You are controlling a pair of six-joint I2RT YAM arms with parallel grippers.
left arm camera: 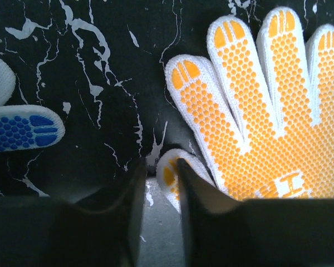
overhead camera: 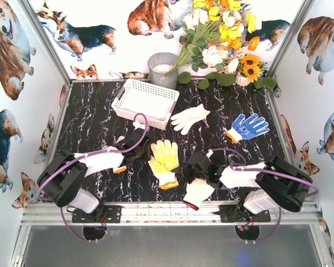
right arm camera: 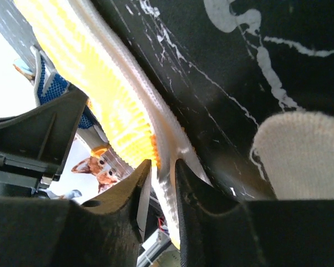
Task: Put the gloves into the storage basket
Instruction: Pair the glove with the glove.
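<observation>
From above you see the storage basket [overhead camera: 147, 97] at upper centre, with no glove inside. The orange-palmed glove [overhead camera: 164, 160] lies lower centre, between your two arms. A white glove [overhead camera: 190, 118] and the blue-dotted glove [overhead camera: 247, 127] lie right of the basket, and a second white glove [overhead camera: 199, 192] is at the bottom.

Only the wrist views show the jaws. Your left gripper [left arm camera: 161, 164] is released to a slit, with the orange glove's thumb tip just beyond. Your right gripper [right arm camera: 162, 164] straddles that glove's edge; you cannot tell whether it pinches.

The table [overhead camera: 100, 122] is black marble-patterned, the walls [overhead camera: 11, 50] carry corgi prints, and flowers [overhead camera: 222, 28] and a grey bucket [overhead camera: 162, 68] stand at the top.
</observation>
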